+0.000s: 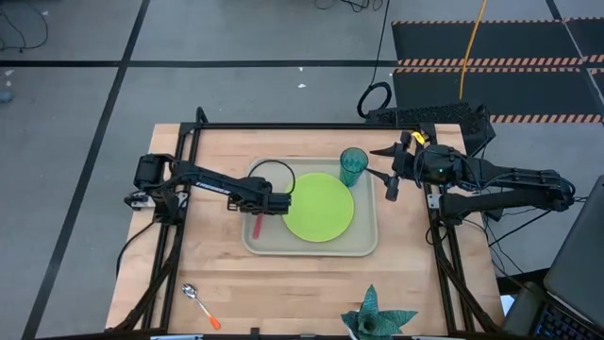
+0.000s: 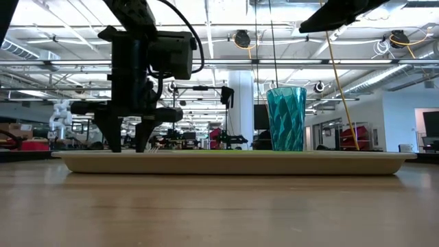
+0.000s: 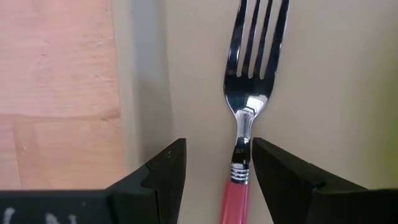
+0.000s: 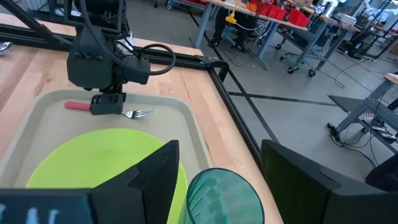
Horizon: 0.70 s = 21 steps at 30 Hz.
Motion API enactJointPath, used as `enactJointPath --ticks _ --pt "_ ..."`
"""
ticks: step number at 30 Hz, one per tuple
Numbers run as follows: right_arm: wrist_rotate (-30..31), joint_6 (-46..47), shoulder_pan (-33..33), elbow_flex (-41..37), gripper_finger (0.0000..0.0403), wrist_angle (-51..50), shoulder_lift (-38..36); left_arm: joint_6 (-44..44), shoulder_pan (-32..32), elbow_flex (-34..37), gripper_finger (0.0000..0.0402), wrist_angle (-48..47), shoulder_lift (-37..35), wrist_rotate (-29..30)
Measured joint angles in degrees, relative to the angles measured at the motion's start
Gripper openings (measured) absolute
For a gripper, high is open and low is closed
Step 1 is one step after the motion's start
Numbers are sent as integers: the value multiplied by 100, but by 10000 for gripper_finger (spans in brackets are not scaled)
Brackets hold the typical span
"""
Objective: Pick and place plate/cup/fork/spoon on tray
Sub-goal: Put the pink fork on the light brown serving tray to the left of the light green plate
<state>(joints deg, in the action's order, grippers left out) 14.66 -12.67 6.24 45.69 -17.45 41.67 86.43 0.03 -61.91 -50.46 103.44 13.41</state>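
My left claw [image 1: 281, 202] hangs low over the left part of the tray [image 1: 368, 247], in the middle of the high view, and its 2 fingers stand spread with the fork [image 3: 245, 112] lying flat on the tray floor between them. In the left wrist view the neck of the fork sits just beside one finger [image 3: 280, 177], possibly touching it, while the other finger [image 3: 163, 177] is well clear, so I judge the fork is set down and the job now is a clean release. To do it well I should keep the fingers wide and rise straight up, with no sideways drift, because any slide toward that near finger could drag the fork against the plate [image 1: 319, 207], which lies just to its right in the high view. The cup [image 1: 354, 166] stands upright on the tray at its upper right, near my right claw [image 1: 391, 179], which waits above the tray's right edge with its fingers apart and nothing between them. The spoon [image 1: 201, 304] rests on the bare surface [image 1: 283, 293] at the lower left, well apart from the tray; I take it as the 1 piece left to fetch.
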Motion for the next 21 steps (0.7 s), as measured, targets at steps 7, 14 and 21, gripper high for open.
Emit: enactJointPath --ticks 7,14,21 --pt "-2 0 -2 0 219 -1 0 81 -2 0 186 2 0 305" --pt "-2 0 -2 0 219 -1 0 89 0 0 186 -53 0 635" --pt "-2 0 -2 0 219 -2 0 -144 4 0 186 127 0 1103"
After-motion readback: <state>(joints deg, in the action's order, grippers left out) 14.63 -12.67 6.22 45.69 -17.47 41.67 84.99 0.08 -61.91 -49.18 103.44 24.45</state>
